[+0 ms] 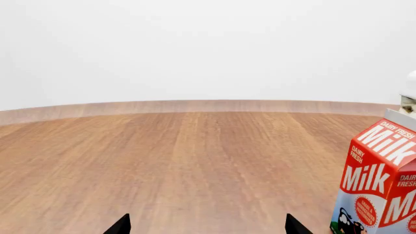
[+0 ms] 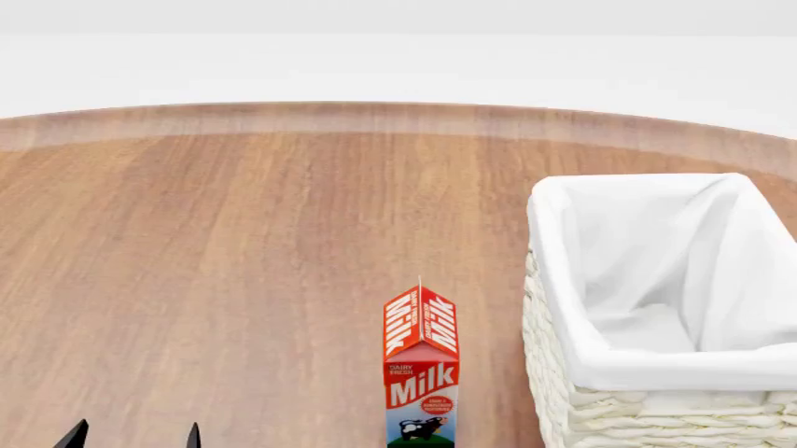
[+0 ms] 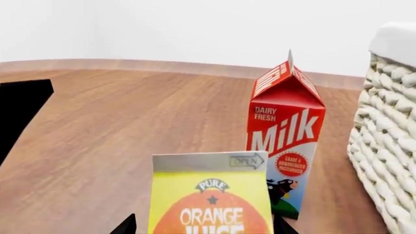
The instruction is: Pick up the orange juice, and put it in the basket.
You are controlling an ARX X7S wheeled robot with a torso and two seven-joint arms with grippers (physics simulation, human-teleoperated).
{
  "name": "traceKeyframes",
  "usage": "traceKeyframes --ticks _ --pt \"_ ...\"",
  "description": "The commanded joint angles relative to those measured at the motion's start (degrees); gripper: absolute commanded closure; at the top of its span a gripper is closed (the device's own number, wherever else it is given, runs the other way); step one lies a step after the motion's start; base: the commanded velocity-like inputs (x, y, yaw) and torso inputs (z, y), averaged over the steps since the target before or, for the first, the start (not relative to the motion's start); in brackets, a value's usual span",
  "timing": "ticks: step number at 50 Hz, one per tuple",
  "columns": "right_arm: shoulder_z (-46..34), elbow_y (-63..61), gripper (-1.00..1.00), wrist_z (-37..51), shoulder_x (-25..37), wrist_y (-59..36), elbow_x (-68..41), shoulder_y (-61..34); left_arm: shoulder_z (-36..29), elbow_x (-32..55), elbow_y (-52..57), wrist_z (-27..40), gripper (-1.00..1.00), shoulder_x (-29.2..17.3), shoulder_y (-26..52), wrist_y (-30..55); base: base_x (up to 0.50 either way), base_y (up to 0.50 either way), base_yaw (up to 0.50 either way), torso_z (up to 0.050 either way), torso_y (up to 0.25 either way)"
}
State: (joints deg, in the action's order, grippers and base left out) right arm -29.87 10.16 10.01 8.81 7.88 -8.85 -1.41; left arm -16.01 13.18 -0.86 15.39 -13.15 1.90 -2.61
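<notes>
Nearest our right wrist camera, the orange juice (image 3: pixel 211 195) stood upright between the two dark fingertips (image 3: pixel 124 225) of the right claw (image 3: pixel 202 225), which we saw spread to either side of the carton; whether the tips touched its sides we could not tell. Only the carton's grey-sealed top and the upper part of its yellow-and-orange face showed. Just behind it and slightly toward the basket stood the red-and-white milk carton (image 3: pixel 284 141), upright on the wooden worktop (image 3: pixel 117 136), with a gap of bare wood separating it from the woven wall of the basket (image 3: pixel 387 146).

From our head camera the milk carton (image 2: pixel 421 369) stood near the front edge of the view, the cream-white basket (image 2: pixel 585 411) beside it on our right, its white cloth lining (image 2: pixel 660 271) folded over the rim. We could not see the juice carton from there.

Our left claw (image 1: pixel 202 226) hung over bare worktop (image 1: pixel 182 165), its two tips held wide apart and gripping nothing, the milk carton (image 1: pixel 377 180) off to one side. Its tips (image 2: pixel 75 435) also showed at the head view's lower left. Beyond, the worktop's curved far edge met a plain white wall (image 2: pixel 398 56).
</notes>
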Motion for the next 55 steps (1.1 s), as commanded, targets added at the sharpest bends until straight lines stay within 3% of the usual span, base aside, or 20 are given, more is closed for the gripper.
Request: traceKeyframes --ticks 1,6,7,20,55 --pt "-0.4 1.2 -1.0 0.3 -0.1 0.5 -0.2 -0.5 -0.2 0.2 0.0 0.2 -1.0 -0.2 0.1 -0.1 0.0 0.0 0.0 0.0 0.0" --pt "-0.5 1.3 -1.0 0.4 0.0 0.6 -0.3 -0.8 -0.3 0.3 0.0 0.3 -1.0 -0.3 0.1 -0.1 0.0 0.0 0.0 0.0 0.0" --pt "-0.6 1.3 1.0 0.4 0.0 0.7 -0.2 -0.7 -0.4 0.3 0.0 0.3 -1.0 -0.3 0.1 -0.1 0.0 0.0 0.0 0.0 0.0" --pt "-1.1 -0.1 1.0 0.9 0.6 0.4 -0.5 -0.2 -0.7 0.5 -0.1 0.6 -1.0 -0.5 0.2 -0.2 0.0 0.0 0.0 0.0 0.0" --pt "-1.1 -23.5 1.0 5.5 6.1 -10.3 -0.4 2.6 -1.5 1.1 -0.2 1.3 -1.0 -1.1 0.4 -0.5 0.0 0.0 0.0 0.0 0.0"
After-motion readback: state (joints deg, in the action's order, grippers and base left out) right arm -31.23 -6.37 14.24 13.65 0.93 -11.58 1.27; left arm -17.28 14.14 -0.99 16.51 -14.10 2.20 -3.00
